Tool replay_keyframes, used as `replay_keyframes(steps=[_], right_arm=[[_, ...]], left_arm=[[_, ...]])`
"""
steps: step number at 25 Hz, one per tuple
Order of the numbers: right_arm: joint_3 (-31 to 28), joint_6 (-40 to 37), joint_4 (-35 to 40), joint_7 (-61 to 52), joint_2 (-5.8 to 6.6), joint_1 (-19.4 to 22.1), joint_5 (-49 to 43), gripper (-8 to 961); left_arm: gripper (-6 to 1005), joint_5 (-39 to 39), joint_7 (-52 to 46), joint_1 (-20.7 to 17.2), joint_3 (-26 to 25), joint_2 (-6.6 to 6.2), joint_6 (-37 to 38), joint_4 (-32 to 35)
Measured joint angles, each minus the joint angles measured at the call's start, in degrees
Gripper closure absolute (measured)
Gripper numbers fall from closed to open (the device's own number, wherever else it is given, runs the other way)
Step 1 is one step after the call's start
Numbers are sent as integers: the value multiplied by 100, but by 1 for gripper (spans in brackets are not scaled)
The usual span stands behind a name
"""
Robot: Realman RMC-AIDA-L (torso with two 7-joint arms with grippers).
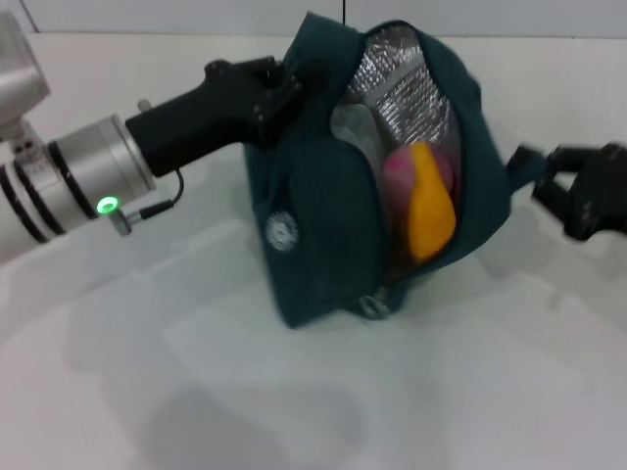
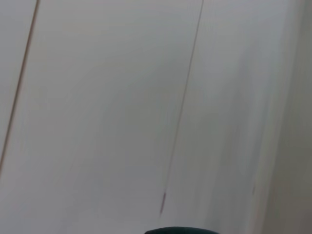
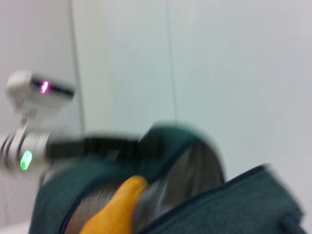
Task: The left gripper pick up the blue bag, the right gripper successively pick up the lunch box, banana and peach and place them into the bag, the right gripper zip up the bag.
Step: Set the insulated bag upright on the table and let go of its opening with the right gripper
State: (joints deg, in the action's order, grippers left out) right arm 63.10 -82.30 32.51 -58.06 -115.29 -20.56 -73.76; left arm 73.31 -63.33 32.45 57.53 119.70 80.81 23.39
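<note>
Two claws show in your head view. The left claw (image 1: 272, 93) is pinched on the bag's (image 1: 313, 235) top edge, holding it up on the table (image 1: 294, 411). The bag is soft and floppy, still unzipped, with the banana (image 1: 431, 215) and peach (image 1: 400, 171) inside. The right claw (image 1: 563, 196) is nearly shut, holding nothing, just beside the bag. Grab the small zip pull; loose cloth may bunch.

Your left wrist view shows wall and a bit of the bag.

Your right wrist view shows the bag's (image 3: 243, 200) open mouth and banana (image 3: 114, 207).
</note>
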Motion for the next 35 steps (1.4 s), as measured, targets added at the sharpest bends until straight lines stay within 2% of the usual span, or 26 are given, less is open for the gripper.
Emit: replay_keyframes(steps=[4,13,21,23,29,35], right_arm=[[-7,-167,0,20,42,44,534,879],[47,-965,84,-324,203,-16,284,883],[23,-1033,76,-353,139,116,-114,828],[13,-1042,80,-362,154,122,-118,815],[10,-1080,89,-327,190,123,-171,774],[10,-1115,114,-370,316,96,-567,733]], left_arm=[[890,-89,244,-53,-4,6,261,-370],[884,-160,948,-188,8,54,853,-1010],[761,-639,1433,-199,13,95,1094,-1680],[730,-757,1504,-208,13,99,1125,-1748],[737,-797,1522,-212,13,98,1098,-1768],[736,-803,1541,-201,-20,97,1027,-1773]])
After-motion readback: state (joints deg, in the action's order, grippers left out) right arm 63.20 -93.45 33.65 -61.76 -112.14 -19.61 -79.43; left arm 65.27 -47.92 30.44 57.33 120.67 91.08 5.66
